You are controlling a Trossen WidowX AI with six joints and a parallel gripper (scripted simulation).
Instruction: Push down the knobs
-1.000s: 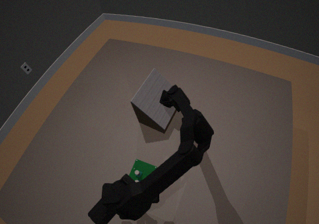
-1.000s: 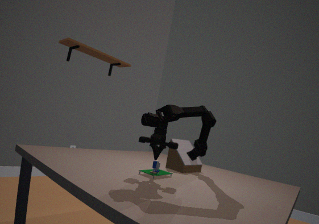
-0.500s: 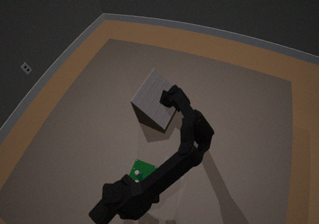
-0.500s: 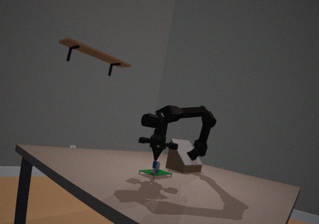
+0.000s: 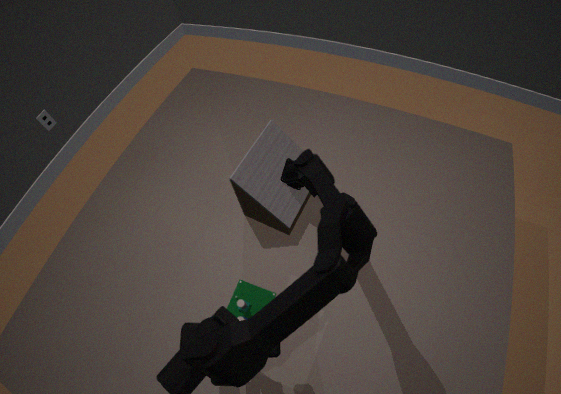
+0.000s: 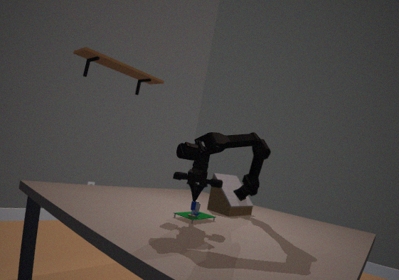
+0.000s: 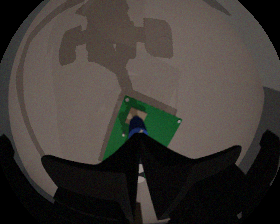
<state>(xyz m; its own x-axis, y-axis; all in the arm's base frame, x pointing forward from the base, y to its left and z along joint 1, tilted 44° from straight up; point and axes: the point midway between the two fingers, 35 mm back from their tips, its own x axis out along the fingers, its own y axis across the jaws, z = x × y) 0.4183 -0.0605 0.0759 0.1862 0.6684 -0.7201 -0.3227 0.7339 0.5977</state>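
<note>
The green circuit board [image 5: 261, 296] [image 6: 207, 216] [image 7: 162, 126] stands on short legs on the table. A blue knob [image 6: 193, 205] [image 7: 137, 128] stands upright on it. A greyish knob [image 6: 198, 210] is close beside it, partly overlapping in the exterior view. The top view shows one pale round knob top [image 5: 241, 303], with a second [image 5: 241, 318] partly hidden by the arm. My gripper [image 6: 194, 200] [image 7: 139, 137] is shut and empty, pointing down. Its tips are at the top of the blue knob, seemingly touching it. How far down each knob sits cannot be told.
A grey-topped wedge block [image 5: 270, 175] [image 6: 232, 188] stands on the table [image 5: 140, 225] [image 6: 92, 210] behind the board, under the arm's base. My forearm passes above the board's side in the top view. A wooden shelf [image 6: 117, 65] hangs on the wall.
</note>
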